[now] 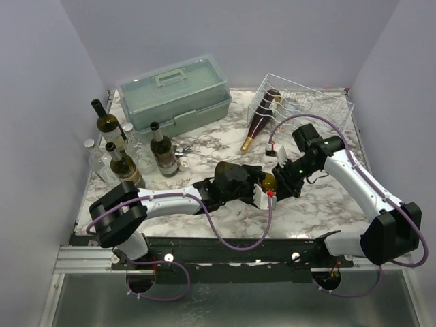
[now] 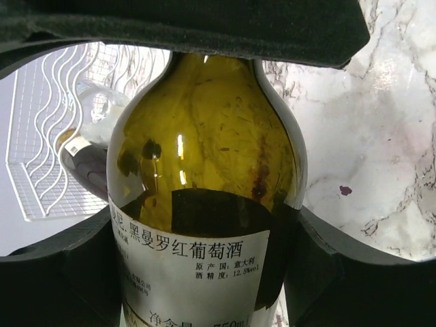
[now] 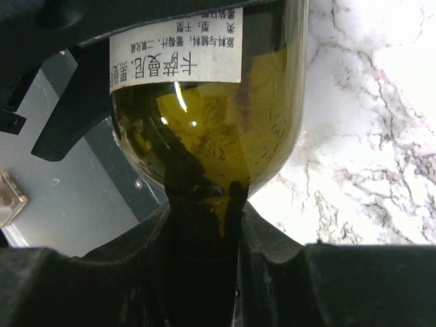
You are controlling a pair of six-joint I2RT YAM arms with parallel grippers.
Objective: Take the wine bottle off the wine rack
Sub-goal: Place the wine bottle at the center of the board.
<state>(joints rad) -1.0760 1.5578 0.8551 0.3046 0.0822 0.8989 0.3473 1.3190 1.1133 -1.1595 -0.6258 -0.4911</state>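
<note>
The wine bottle (image 1: 268, 181) is found off the wine rack (image 1: 320, 109), at the front middle of the marble table (image 1: 320, 204), where it is held lying between the two arms. Its neck is clamped by the right gripper (image 1: 279, 178). In the right wrist view the jaws of this gripper are seen closed tightly on the dark neck, just beside the shoulder.

The body of the bottle is taken from the other side by the left gripper (image 1: 257, 189). In the left wrist view its jaws are set at a medium width around the olive-green glass, at the height of the white label with Chinese print. Both black pads are seen lying against the glass. The bottle is lifted clear of the table.

The rack is placed at the far right corner, well apart from the held bottle. A second dark bottle (image 1: 262, 117) with a gold foil neck is seen leaning in it, its neck pointing out toward the front. A grey-green toolbox (image 1: 174, 92) is seen at the far left, and several upright bottles (image 1: 163, 151) are grouped just in front of it.
</note>
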